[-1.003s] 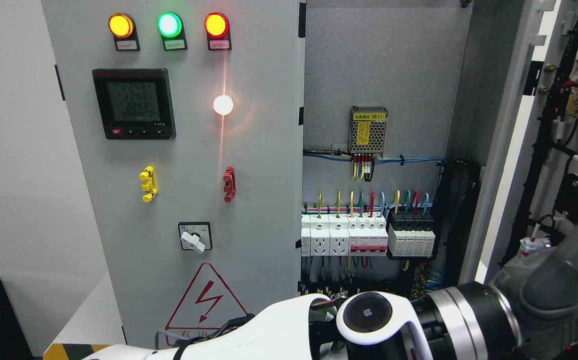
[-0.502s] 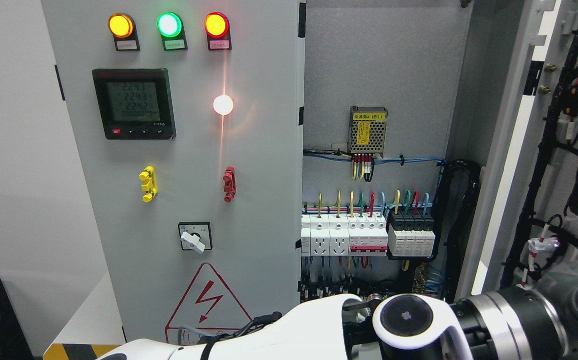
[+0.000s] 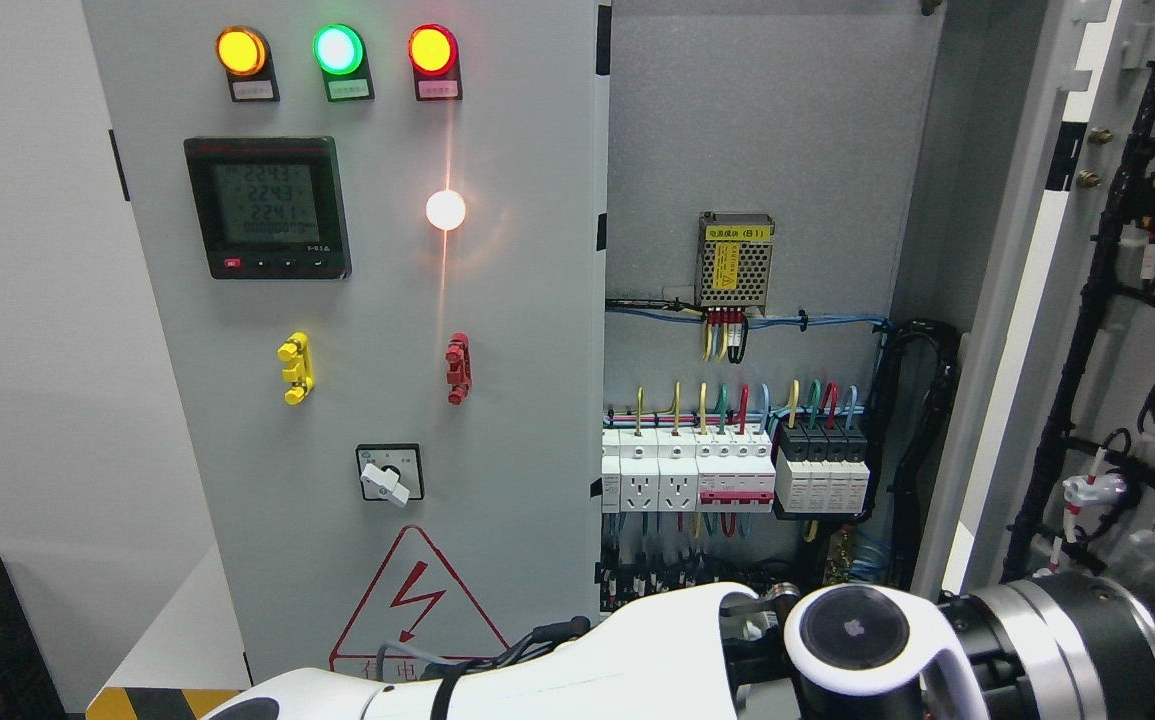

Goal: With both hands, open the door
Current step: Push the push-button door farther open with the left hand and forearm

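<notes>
While the right-hand door (image 3: 1087, 250) stands swung wide at the frame's right edge, baring the cabinet interior (image 3: 757, 300), the left arm (image 3: 557, 670) crosses the bottom toward lower right; whether its hand is clenched or released cannot be told.
</notes>
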Available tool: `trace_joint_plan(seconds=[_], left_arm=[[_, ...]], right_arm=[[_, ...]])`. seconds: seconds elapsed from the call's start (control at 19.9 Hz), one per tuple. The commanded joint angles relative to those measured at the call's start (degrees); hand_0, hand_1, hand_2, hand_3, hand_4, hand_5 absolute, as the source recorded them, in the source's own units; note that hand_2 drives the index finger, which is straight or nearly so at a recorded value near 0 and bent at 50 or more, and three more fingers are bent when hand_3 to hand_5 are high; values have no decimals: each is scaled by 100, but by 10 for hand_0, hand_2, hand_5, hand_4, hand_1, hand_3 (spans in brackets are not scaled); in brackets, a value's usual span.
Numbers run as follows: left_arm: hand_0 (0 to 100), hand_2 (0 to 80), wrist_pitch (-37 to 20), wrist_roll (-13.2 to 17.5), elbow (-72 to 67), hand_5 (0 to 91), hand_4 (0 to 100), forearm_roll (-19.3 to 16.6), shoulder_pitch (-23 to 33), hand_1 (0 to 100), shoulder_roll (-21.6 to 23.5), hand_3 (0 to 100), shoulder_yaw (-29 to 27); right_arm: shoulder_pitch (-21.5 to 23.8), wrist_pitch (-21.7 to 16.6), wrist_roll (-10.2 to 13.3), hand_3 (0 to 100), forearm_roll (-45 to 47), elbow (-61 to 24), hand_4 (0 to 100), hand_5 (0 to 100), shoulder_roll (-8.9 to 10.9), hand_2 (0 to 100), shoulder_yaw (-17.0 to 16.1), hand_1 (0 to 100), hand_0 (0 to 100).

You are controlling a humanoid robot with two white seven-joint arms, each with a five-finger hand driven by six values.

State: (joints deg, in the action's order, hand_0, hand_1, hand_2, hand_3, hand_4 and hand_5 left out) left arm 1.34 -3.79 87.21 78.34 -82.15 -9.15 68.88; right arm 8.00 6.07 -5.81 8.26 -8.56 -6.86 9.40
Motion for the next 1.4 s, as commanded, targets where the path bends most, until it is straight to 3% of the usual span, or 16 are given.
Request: trace_joint_plan(seconds=[0.0, 1.0, 1.35], left_arm=[[0, 0, -11, 19, -406, 0, 0, 23, -73, 0, -139, 0, 90], [0, 0, -2, -7, -20, 0, 0, -12, -117, 0, -34, 0, 90], [0, 0, -11, -7, 613, 0, 0, -3, -47, 0, 879, 0, 55]], right_arm=[[0, 0, 1, 0, 0, -5, 0, 0, 0, 0, 0, 0, 0], [0, 0, 1, 0, 0, 4, 0, 0, 0, 0, 0, 0, 0], [0, 0, 1, 0, 0, -5, 0, 0, 0, 0, 0, 0, 0]])
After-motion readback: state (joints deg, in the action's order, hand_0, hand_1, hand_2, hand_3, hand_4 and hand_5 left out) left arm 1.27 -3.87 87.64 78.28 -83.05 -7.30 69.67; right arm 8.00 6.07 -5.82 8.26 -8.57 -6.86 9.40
